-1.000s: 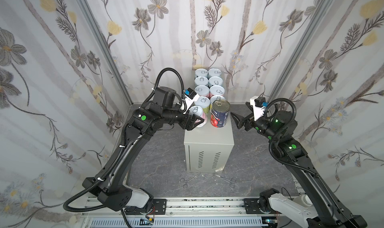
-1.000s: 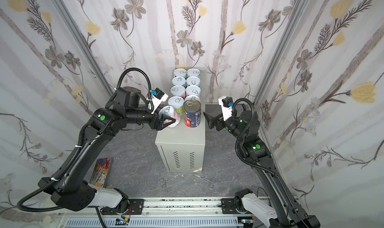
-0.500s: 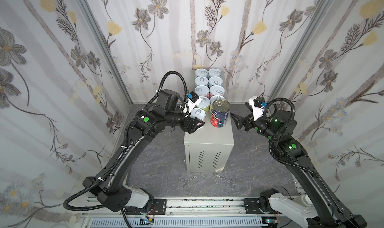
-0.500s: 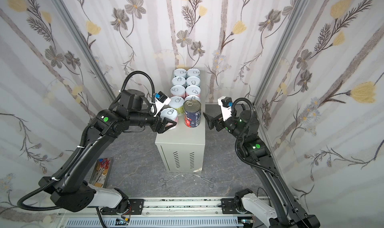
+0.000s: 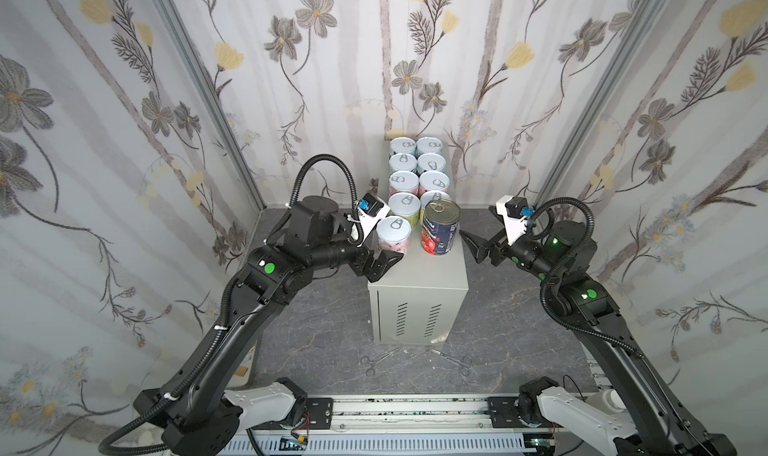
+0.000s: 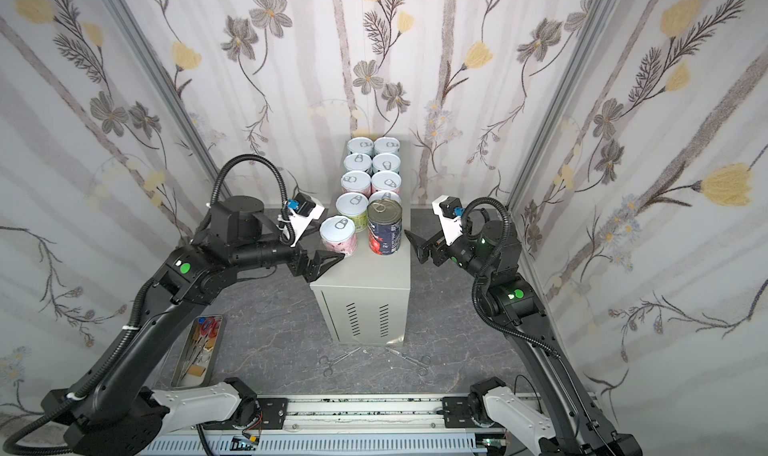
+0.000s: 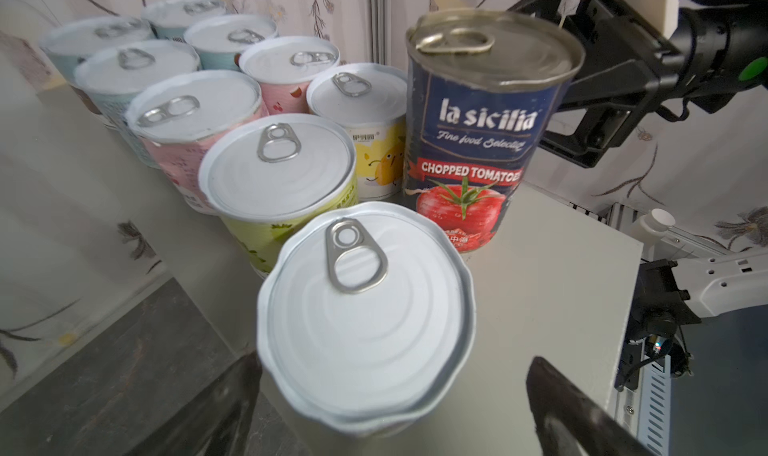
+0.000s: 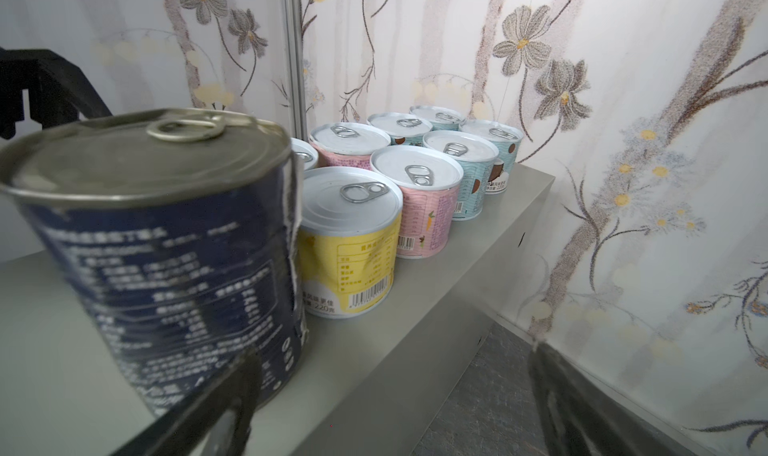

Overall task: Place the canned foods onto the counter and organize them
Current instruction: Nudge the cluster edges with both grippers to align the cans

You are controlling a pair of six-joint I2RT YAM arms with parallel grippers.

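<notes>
Looking down at the counter (image 5: 417, 281), I am counting ten cans standing upright on its top: eight short cans paired in two rows running back toward the wall, a ninth pink-labelled can (image 5: 393, 235) at the front of the left row, and the tall tomato can (image 5: 440, 227) beside it fronting the right row. The sorting is looking essentially finished to me; no can is showing on the floor. The left gripper (image 5: 380, 262) is sitting just in front of the pink-labelled can with its jaws spread wide, holding nothing. The right gripper (image 5: 476, 246) is hovering off the counter's right edge, jaws also apart and empty. The pink-labelled can is standing close to the left edge, while bare counter is lying in front of both rows.
</notes>
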